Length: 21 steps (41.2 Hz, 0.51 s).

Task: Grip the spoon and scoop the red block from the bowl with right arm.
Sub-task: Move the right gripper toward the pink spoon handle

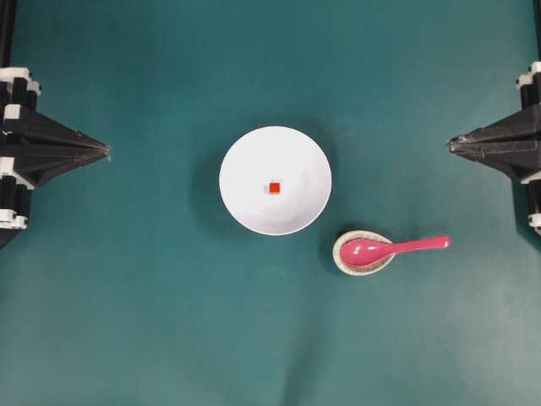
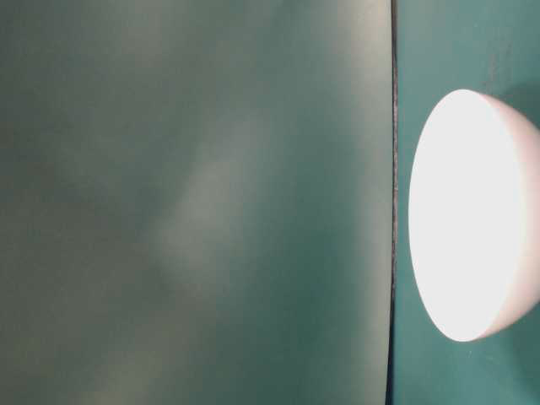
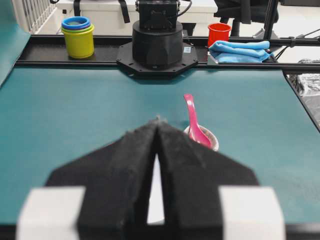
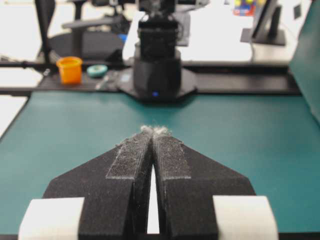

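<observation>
The right gripper (image 1: 450,145) rests clenched and empty at the table's edge. Nearer the middle, the glossy pink spoon (image 1: 391,248) lies with its scoop in a speckled dish (image 1: 342,259). Beyond, the tiny red block (image 1: 275,188) sits mid-bowl (image 1: 245,161).

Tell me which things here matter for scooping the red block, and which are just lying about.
Needed: spoon, red block, bowl, right gripper.

Lying about: speckled dish under the spoon's scoop, left gripper, yellow cups, red cup, blue cloth, orange cup.
</observation>
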### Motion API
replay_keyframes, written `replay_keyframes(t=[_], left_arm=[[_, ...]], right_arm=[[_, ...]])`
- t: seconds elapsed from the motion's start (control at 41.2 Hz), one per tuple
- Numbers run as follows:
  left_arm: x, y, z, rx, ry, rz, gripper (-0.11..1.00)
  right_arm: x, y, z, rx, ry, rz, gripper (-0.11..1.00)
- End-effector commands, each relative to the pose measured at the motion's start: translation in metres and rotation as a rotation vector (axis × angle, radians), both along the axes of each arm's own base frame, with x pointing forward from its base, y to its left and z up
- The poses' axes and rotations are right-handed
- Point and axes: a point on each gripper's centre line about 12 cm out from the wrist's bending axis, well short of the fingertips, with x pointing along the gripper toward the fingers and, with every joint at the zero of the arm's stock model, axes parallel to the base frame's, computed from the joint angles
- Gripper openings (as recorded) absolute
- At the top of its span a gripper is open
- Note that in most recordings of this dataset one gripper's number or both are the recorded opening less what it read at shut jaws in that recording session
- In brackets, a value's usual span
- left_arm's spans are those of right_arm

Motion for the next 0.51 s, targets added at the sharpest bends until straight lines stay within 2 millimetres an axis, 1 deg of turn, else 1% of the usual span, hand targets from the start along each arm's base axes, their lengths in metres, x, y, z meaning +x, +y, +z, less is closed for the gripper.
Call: replay_keyframes(t=[0.0,0.073,0.243,0.364,0.437,0.486], left_arm=[[0.002,-0.001,0.013,0.02,-0.035,-0.005,0.0],[0.0,-0.001,0.015,0.004,-0.044,-0.006,0.0],[0.0,-0.001,0.015,0.003,-0.041,-0.006,0.0],[0.0,-0.001,0.016,0.003,-0.043,-0.006,0.0],[0.0,-0.001,0.015,-0.002,-0.041,-0.007,0.0],[0.0,-0.001,0.016,-0.003,-0.044,-0.007,0.0]], right_arm=[[0.002,0.004,0.009,0.017,-0.029,0.021,0.0],[0.005,0.009,0.0,0.075,0.014,0.044,0.0],[0.013,0.021,-0.02,0.109,0.091,0.099,0.0],[0.016,0.032,-0.046,0.119,0.186,0.141,0.0],[0.018,0.035,-0.06,0.145,0.233,0.144,0.01],[0.018,0.036,-0.071,0.167,0.261,0.141,0.04]])
